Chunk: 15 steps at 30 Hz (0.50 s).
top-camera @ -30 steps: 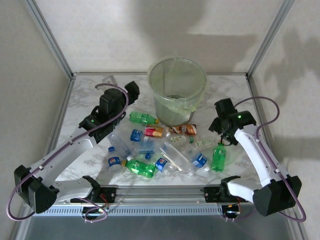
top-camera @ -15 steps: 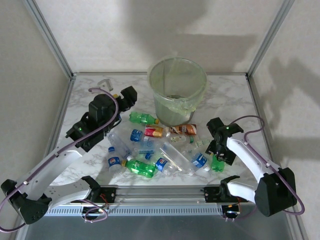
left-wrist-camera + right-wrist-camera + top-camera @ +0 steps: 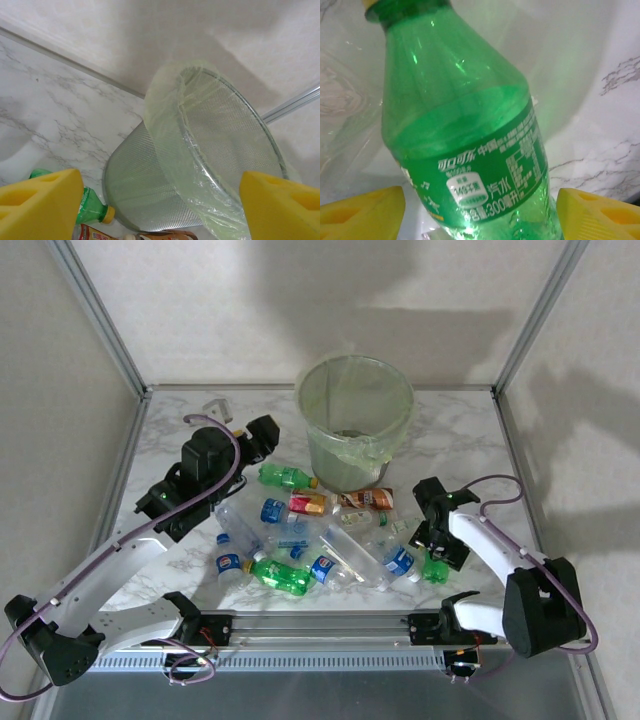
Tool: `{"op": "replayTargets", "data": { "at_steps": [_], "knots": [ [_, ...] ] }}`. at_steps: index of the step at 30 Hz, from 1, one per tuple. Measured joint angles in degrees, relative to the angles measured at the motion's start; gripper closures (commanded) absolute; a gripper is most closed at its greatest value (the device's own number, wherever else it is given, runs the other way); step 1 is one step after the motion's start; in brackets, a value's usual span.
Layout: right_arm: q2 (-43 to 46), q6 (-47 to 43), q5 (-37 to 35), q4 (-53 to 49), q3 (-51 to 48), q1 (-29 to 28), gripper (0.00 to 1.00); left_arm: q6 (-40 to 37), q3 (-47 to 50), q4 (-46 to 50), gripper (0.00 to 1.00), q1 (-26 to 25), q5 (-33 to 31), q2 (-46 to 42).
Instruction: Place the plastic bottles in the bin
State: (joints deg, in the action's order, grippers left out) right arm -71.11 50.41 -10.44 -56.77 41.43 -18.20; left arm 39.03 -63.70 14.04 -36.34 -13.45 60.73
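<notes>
The plastic bottles lie in a heap in front of the bin [image 3: 345, 455]. They include a green one with a yellow cap [image 3: 285, 476], a red-labelled one [image 3: 308, 503], an orange-brown one [image 3: 365, 499] and blue-labelled clear ones [image 3: 273, 510]. My right gripper [image 3: 437, 552] is down over a green bottle [image 3: 435, 570] at the heap's right end. In the right wrist view that green bottle [image 3: 470, 150] lies between the yellow pads [image 3: 360, 212] of the open right gripper [image 3: 480, 210]. My left gripper [image 3: 262, 435] hangs open and empty left of the bin [image 3: 150, 185], above the yellow-capped bottle [image 3: 92, 207].
A small white object [image 3: 215, 405] lies at the back left of the marble table [image 3: 460, 430]. Metal frame posts [image 3: 100, 315] stand at the back corners. The arms' base rail [image 3: 320, 622] runs along the near edge.
My right gripper has dropped toward the near edge onto the green bottle at the right end. The left arm has moved only slightly, its gripper still beside the bin.
</notes>
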Motion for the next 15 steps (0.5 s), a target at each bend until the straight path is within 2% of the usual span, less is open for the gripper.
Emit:
{"op": "replayTargets", "data": {
  "at_steps": [10,15],
  "knots": [
    [-6.08,-5.25,0.09,2.43,0.22,5.05,0.22,0.02,0.0,0.98,0.2,0.0,-0.07,-1.64],
    [-7.76,-6.8,0.15,3.63,0.26,5.77,0.31,0.02,0.0,1.03,0.2,0.0,-0.07,-1.77]
  ]
}}
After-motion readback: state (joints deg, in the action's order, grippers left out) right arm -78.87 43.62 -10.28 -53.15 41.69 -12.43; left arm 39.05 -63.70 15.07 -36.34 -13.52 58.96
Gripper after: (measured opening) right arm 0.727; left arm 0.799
